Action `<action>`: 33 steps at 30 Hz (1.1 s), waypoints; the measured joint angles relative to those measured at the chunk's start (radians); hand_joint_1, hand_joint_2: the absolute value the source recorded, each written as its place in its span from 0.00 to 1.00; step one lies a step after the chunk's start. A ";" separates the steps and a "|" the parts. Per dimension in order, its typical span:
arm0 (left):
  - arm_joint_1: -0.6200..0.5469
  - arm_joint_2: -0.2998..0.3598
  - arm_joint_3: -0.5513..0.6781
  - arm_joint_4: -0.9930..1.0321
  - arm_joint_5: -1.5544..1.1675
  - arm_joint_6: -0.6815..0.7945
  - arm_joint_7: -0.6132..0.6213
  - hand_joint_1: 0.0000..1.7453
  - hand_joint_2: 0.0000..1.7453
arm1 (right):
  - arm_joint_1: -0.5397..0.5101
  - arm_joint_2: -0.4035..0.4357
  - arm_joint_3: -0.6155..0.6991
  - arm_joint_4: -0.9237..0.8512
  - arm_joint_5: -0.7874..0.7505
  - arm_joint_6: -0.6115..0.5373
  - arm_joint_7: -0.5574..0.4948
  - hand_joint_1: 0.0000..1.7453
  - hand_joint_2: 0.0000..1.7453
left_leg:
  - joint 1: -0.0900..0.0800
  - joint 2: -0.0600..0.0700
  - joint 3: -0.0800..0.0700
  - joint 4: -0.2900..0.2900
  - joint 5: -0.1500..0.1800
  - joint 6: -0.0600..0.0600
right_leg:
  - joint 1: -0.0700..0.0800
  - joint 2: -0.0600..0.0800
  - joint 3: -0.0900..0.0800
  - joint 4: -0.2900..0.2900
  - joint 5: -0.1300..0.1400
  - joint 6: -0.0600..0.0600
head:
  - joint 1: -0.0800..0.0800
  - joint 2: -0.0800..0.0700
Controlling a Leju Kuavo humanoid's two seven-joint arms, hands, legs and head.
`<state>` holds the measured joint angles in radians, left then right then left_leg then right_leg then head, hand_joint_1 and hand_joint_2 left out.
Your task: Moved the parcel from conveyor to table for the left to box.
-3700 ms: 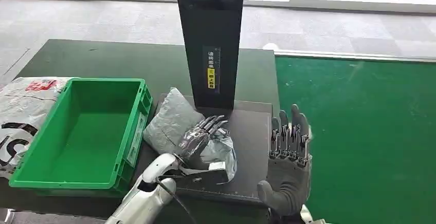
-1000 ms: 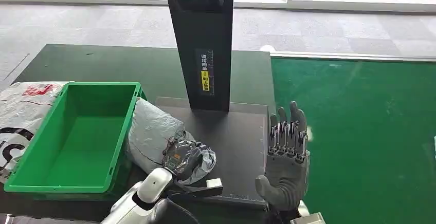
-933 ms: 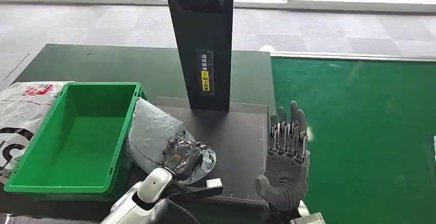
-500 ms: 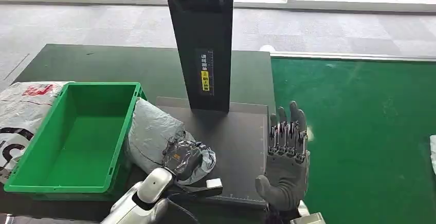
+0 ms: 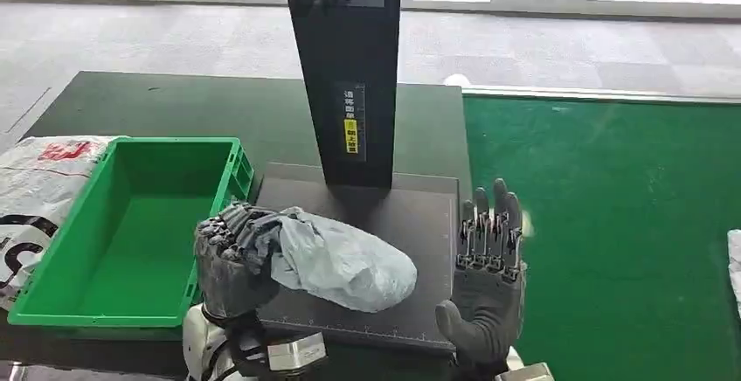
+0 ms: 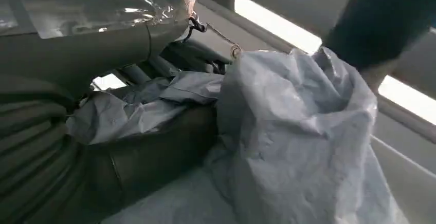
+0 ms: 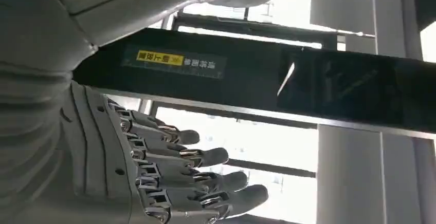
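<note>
On my head view the dark surface (image 5: pixel 175 106) spans the left and centre of the scene, with the green conveyor belt (image 5: pixel 612 224) running along its right side. A tall black post (image 5: pixel 349 66) carrying a yellow-and-white label rises from the far edge of a flat dark platform (image 5: pixel 419 224) that lies on the surface. A green crate (image 5: pixel 229 190) stands to the left of the platform, its near right corner just beside my left hand; a white printed sack (image 5: pixel 39 180) lies against the crate's left wall. The grey parcel (image 5: pixel 341 263), a soft crumpled poly bag, is held above the near left part of the platform, its free end pointing toward my right hand. My left hand (image 5: pixel 229 254) grips the parcel's left end with the fingers (image 5: pixel 240 228) curled over the bag; on my left wrist view the same bag (image 6: pixel 298 131) bunches against the thumb and the dark fingers (image 6: pixel 169 64). My right hand (image 5: pixel 485 280) stands upright at the platform's near right edge, beside the belt, holding nothing, its fingers straight and slightly spread; on my right wrist view those fingers (image 7: pixel 195 157) extend freely in front of the black post (image 7: pixel 257 85).
</note>
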<state>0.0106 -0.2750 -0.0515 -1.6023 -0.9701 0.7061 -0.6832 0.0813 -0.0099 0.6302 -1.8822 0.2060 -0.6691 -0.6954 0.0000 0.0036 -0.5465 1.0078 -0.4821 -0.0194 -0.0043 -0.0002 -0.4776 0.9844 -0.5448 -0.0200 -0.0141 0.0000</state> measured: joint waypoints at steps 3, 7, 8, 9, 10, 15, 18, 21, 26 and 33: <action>0.008 -0.003 0.024 -0.035 0.006 0.000 0.002 1.00 1.00 | 0.000 -0.001 0.000 0.000 -0.001 -0.005 0.000 0.00 1.00 | 0.000 0.000 0.000 0.000 0.001 0.000 | 0.000 0.000 0.001 0.000 0.000 0.000 | 0.000 0.000; 0.013 -0.005 0.048 -0.037 0.045 0.000 -0.012 1.00 1.00 | -0.001 -0.002 0.003 -0.009 -0.002 -0.024 0.000 0.00 1.00 | 0.000 -0.001 0.000 0.000 0.001 0.000 | 0.000 0.000 0.001 0.000 0.000 0.000 | 0.000 0.000; 0.014 -0.006 0.052 -0.037 0.052 0.000 -0.012 1.00 1.00 | -0.001 -0.002 0.003 -0.012 -0.002 -0.027 0.000 0.00 1.00 | 0.000 -0.001 0.000 0.000 0.001 0.000 | 0.000 0.000 0.001 0.000 0.000 0.000 | 0.000 0.000; 0.014 -0.006 0.055 -0.038 0.053 0.000 -0.012 1.00 1.00 | -0.001 -0.003 0.003 -0.014 -0.002 -0.028 0.000 0.00 1.00 | 0.000 -0.001 0.000 0.000 0.001 0.000 | 0.000 0.000 0.001 0.000 0.000 0.000 | 0.000 0.000; 0.015 -0.006 0.059 -0.040 0.053 0.000 -0.013 1.00 1.00 | -0.002 -0.003 0.003 -0.014 -0.002 -0.028 0.000 0.00 1.00 | 0.000 -0.001 0.000 0.000 0.001 0.000 | 0.000 0.000 0.001 0.000 0.000 0.000 | 0.000 0.000; 0.016 -0.007 0.064 -0.042 0.056 0.000 -0.016 1.00 1.00 | -0.002 -0.003 0.004 -0.019 -0.002 -0.029 0.000 0.00 1.00 | 0.000 -0.001 0.000 0.000 0.001 0.000 | -0.001 0.000 0.001 0.000 0.001 0.001 | 0.000 0.000; 0.016 -0.007 0.064 -0.042 0.056 0.000 -0.016 1.00 1.00 | -0.002 -0.003 0.004 -0.020 -0.002 -0.029 0.000 0.00 1.00 | 0.000 -0.001 0.000 0.000 0.001 0.000 | -0.001 0.000 0.001 0.000 0.001 0.002 | 0.000 0.000; 0.017 -0.007 0.064 -0.042 0.056 0.000 -0.015 1.00 1.00 | -0.002 -0.004 0.005 -0.020 -0.002 -0.029 0.000 0.00 1.00 | 0.000 -0.001 0.000 0.000 0.001 0.000 | -0.001 0.000 0.001 0.000 0.001 0.002 | 0.000 0.000; 0.017 -0.007 0.064 -0.040 0.067 0.000 -0.002 1.00 1.00 | -0.001 -0.005 0.008 -0.028 -0.002 -0.029 0.000 0.00 1.00 | 0.000 -0.001 0.000 0.000 0.001 0.000 | -0.001 0.000 0.001 0.000 0.001 0.001 | 0.000 0.000; 0.017 -0.007 0.064 -0.039 0.069 0.000 -0.002 1.00 1.00 | -0.001 -0.010 0.008 -0.031 -0.002 -0.029 0.000 0.00 1.00 | 0.000 -0.001 0.000 0.000 0.001 0.000 | -0.001 0.000 0.001 0.000 0.001 0.001 | 0.000 0.000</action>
<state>0.0275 -0.2819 0.0122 -1.6415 -0.9010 0.7057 -0.6851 0.0806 -0.0195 0.6382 -1.9131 0.2045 -0.6977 -0.6954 -0.0001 0.0030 -0.5468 1.0079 -0.4813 -0.0193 -0.0050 -0.0004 -0.4769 0.9847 -0.5437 -0.0185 -0.0141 0.0000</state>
